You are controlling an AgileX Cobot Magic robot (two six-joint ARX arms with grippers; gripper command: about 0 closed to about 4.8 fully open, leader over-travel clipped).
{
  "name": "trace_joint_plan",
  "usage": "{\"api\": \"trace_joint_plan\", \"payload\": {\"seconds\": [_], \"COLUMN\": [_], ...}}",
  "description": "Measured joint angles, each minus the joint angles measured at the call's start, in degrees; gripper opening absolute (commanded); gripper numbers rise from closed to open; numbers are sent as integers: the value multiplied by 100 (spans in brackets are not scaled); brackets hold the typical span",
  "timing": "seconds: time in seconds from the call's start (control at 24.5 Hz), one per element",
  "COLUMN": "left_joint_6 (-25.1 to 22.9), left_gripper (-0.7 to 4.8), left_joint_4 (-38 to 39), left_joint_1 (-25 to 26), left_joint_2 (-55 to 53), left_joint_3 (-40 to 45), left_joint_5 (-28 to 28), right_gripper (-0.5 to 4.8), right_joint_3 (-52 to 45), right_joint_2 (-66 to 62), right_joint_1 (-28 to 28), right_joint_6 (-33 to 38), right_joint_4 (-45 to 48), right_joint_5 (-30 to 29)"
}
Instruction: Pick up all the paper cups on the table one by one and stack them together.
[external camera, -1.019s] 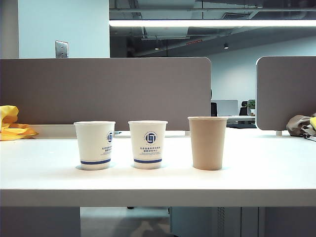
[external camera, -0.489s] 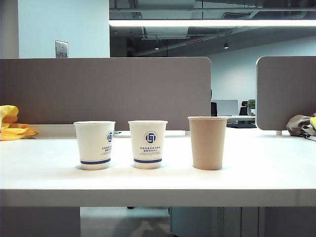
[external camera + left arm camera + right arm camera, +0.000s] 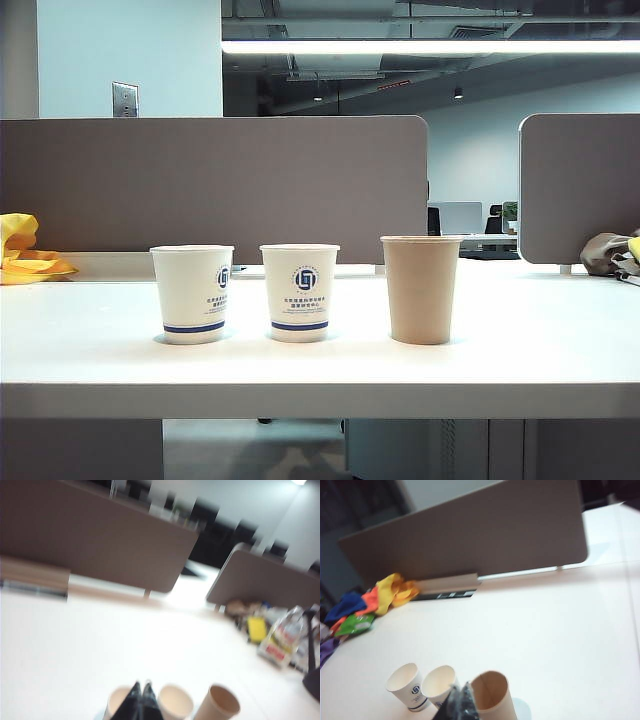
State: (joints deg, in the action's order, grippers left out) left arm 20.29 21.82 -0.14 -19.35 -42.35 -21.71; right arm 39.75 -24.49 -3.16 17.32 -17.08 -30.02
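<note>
Straight ahead, a wide white table (image 3: 520, 345) fills the scene, with grey divider panels (image 3: 210, 180) standing along its far edge. On the far left of the table sits a bunched yellow cloth (image 3: 25, 255) — at the far right, a grey bundle (image 3: 610, 252).

Three paper cups stand upright in a row near the front edge, apart from one another and not stacked. On the right is the tan cup (image 3: 420, 288), taller than the others and plain. In the middle is a short white cup (image 3: 299, 292) with a blue logo and blue bottom band. On the left stands the other white cup (image 3: 192, 293), the same kind.

Neither arm shows in the exterior view. From the wrist cameras, the left gripper (image 3: 140, 704) hovers above the row, its dark fingers pressed together and holding nothing. The right gripper (image 3: 461, 704) hangs likewise over the cups — fingers closed, empty, between the middle cup and the tan one in that view.
</note>
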Motion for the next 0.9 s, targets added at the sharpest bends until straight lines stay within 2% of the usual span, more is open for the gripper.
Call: {"api": "trace_joint_plan", "payload": {"seconds": [0.12,0.33,0.41,0.45,0.49,0.61,0.73,0.9], "left_joint_6": [-28,111,236,247,251,216,-260,-376], "left_gripper": [-5,-5,-4,8,29,32,36,62], "left_joint_4": [507,474,455,455,468,470,481,260], "left_joint_1": [0,0,-2,-4,-4,-46,-221,-439], "left_joint_2": [-1191,-3038,-3759,-3980,-4295,-4747,-5128,-5259], "left_joint_3": [-699,-1558,-1770,-1808,-1816,-1823,-1818,-1821], "left_joint_5": [-219,-804,-1051,-1143,-1233,-1241,-1257,-1106], "right_gripper": [-2,1,64,107,110,120,155,157], "right_joint_3": [997,2350,2699,2736,2769,2817,2793,2793], "right_joint_2": [-1325,-3230,-3910,-4057,-4304,-4763,-5368,-5761], "right_joint_1": [7,339,601,697,866,1032,1182,1165], "right_joint_6": [-120,-262,-339,-369,-393,-533,-841,-848], "right_joint_4": [-168,-1252,-1499,-1537,-1602,-1576,-1692,-1703], "right_joint_5": [-221,-479,-468,-468,-487,-426,-136,-55]}}
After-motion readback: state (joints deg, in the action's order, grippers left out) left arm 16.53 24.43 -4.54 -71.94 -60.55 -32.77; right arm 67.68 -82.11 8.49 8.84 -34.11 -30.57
